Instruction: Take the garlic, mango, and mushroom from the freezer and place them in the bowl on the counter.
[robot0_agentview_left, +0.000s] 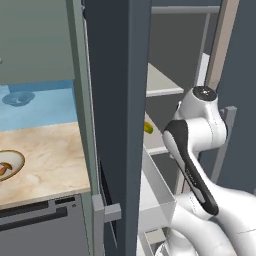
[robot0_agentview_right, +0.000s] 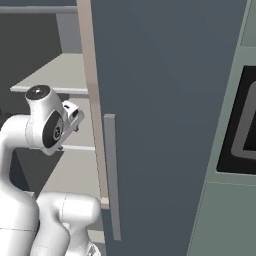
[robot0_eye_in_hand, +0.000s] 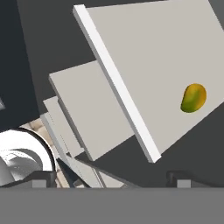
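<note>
Mango (robot0_eye_in_hand: 193, 98): I see one, small oval, yellow-green with orange blush, on pale freezer shelf (robot0_eye_in_hand: 144, 57) | one bowl (robot0_agentview_left: 9, 165) on table (robot0_agentview_left: 45, 155) | gripper (robot0_eye_in_hand: 109, 177) wide, empty

Mango (robot0_eye_in_hand: 193, 98) lies on freezer shelf (robot0_eye_in_hand: 144, 57)

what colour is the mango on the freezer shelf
Yellow-green with an orange blush, clearest in the hand view: mango.

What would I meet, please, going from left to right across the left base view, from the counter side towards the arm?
The bowl on the counter → the dark freezer door edge → the mango on a pale shelf → the white arm.
</note>
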